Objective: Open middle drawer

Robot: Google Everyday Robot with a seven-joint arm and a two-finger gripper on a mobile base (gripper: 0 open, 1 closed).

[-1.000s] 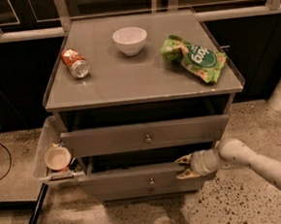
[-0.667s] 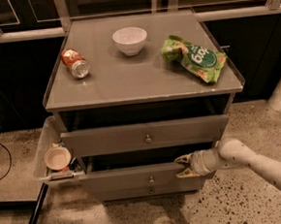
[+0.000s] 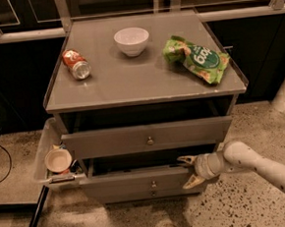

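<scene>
The middle drawer (image 3: 138, 181) is the grey front with a small round knob (image 3: 153, 184), below the upper drawer (image 3: 144, 137). It stands pulled out a little, with a dark gap above its top edge. My gripper (image 3: 188, 171) is at the right end of this front, reaching in from the right on a white arm (image 3: 265, 167). Its fingers are spread open, one above the other. The upper fingertip (image 3: 184, 159) is at the front's top edge and the lower fingertip (image 3: 191, 183) lies against the front's face. The gripper is well right of the knob.
The upper drawer is also pulled out. On the cabinet top (image 3: 130, 82) are a white bowl (image 3: 132, 40), a tipped red can (image 3: 76, 64) and a green snack bag (image 3: 197, 59). A white tray (image 3: 43, 155) holding a small bowl (image 3: 57, 160) lies at the left. A white post (image 3: 284, 92) stands at the right.
</scene>
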